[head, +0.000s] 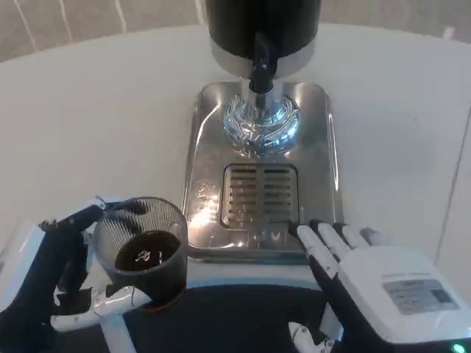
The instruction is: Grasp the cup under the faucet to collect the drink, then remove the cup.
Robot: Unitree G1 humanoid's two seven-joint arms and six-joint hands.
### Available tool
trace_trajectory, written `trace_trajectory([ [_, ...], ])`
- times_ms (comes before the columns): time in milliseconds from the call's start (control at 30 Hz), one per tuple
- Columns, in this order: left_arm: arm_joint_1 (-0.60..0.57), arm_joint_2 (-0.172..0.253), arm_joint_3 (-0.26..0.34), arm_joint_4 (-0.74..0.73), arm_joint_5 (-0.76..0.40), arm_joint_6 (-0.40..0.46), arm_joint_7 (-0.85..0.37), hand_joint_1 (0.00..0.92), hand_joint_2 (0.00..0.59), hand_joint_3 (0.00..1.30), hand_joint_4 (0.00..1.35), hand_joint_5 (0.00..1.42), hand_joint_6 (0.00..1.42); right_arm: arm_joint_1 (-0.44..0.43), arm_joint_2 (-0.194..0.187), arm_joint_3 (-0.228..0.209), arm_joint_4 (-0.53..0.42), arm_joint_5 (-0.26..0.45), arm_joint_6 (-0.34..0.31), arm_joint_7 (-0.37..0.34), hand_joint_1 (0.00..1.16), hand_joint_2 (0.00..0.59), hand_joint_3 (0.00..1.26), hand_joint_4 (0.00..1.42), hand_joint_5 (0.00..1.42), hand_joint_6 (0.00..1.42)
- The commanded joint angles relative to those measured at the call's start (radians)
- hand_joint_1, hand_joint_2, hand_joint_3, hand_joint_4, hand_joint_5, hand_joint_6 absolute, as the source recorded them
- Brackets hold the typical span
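A clear ribbed cup (146, 254) with dark drink in it sits in my left hand (55, 283), whose fingers wrap around its sides. The cup is at the lower left, off the silver drip tray (261, 195) and to the left of its front corner. The black faucet (260, 68) hangs from the dispenser above the tray's shiny base, with nothing under it. My right hand (375, 290) lies at the lower right by the tray's front right corner, fingers stretched out and apart, holding nothing.
The black and silver dispenser body (262, 29) stands at the top centre on the white table (96, 125). A dark rounded edge (235, 309) of the robot's body runs along the bottom, close under the cup.
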Motion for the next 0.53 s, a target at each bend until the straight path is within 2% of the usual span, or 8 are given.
trace_trajectory([
  [33,0.015,-0.002,0.019,-0.035,-0.019,-0.007,-0.005,0.531,0.092,1.02,1.20,1.42,1.42,0.034,0.013,0.013,-0.021,-0.013,-0.025,-0.016,0.28,0.568,0.02,0.00,0.00,0.00],
  [333,0.024,-0.009,0.016,-0.041,-0.017,0.000,-0.018,0.530,0.086,1.02,1.20,1.42,1.42,0.006,0.026,-0.022,-0.014,-0.005,-0.026,-0.002,0.28,0.562,0.01,0.00,0.00,0.00],
  [533,0.031,-0.012,0.018,-0.045,-0.012,0.006,-0.018,0.526,0.083,1.02,1.20,1.42,1.42,0.010,0.036,-0.008,0.000,-0.011,-0.030,-0.007,0.27,0.561,0.01,0.00,0.00,0.00],
])
